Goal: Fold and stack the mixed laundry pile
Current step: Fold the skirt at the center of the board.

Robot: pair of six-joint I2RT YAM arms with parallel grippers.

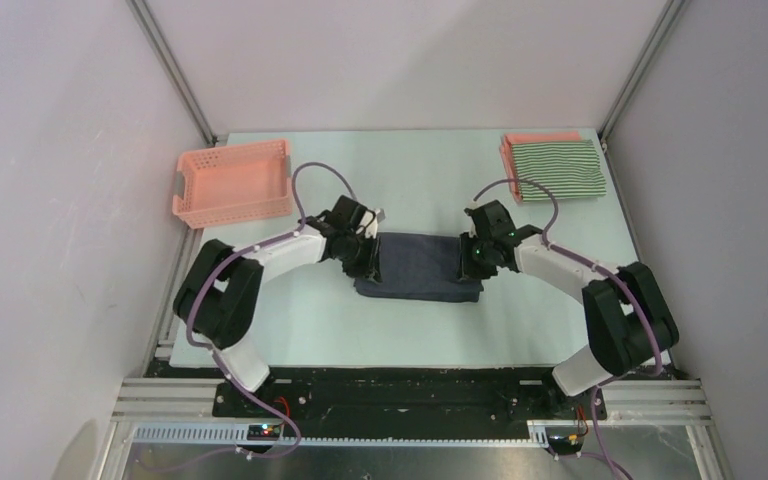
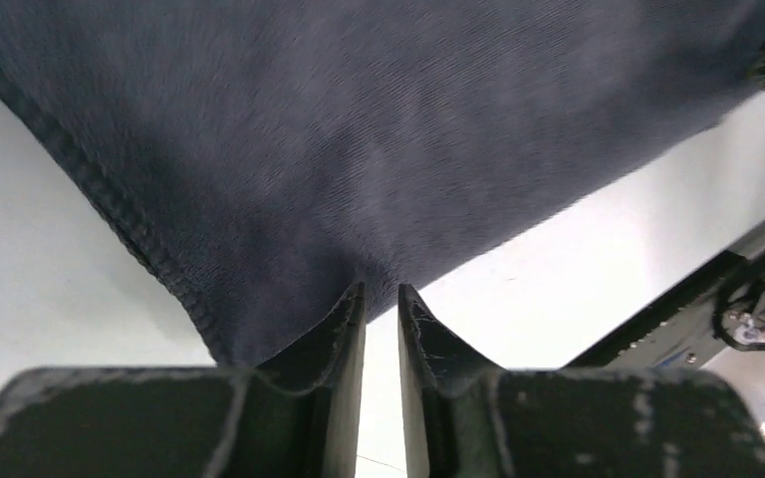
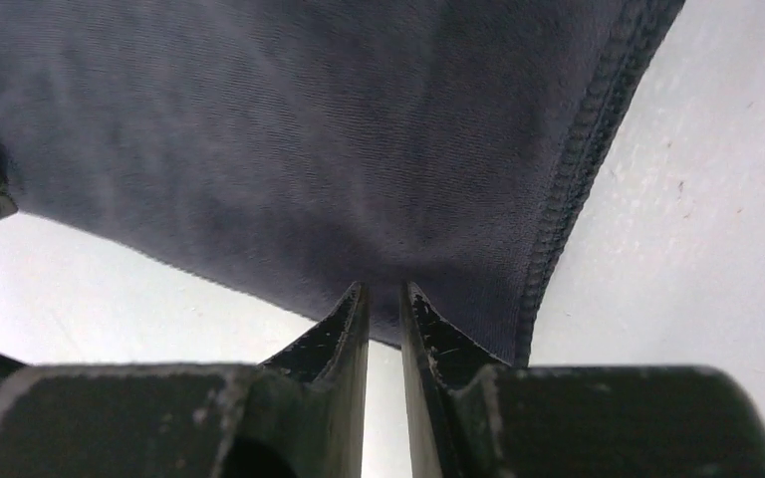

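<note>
Your left gripper (image 2: pixel 382 291) stands at the left end of the folded navy-grey garment (image 1: pixel 418 265), in the middle of the table (image 1: pixel 410 335) — jaws a slit apart, no cloth between them. Your right gripper (image 3: pixel 385 289) mirrors it at the right end, likewise released; at the far right corner the striped garment (image 1: pixel 557 170) lies on the salmon-pink shirt (image 1: pixel 540 138)

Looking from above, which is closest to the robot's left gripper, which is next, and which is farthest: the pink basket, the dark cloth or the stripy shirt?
From the left gripper:
1. dark cloth, right at its fingertips, mid-table.
2. pink basket, far left corner.
3. stripy shirt, far right corner.
</note>
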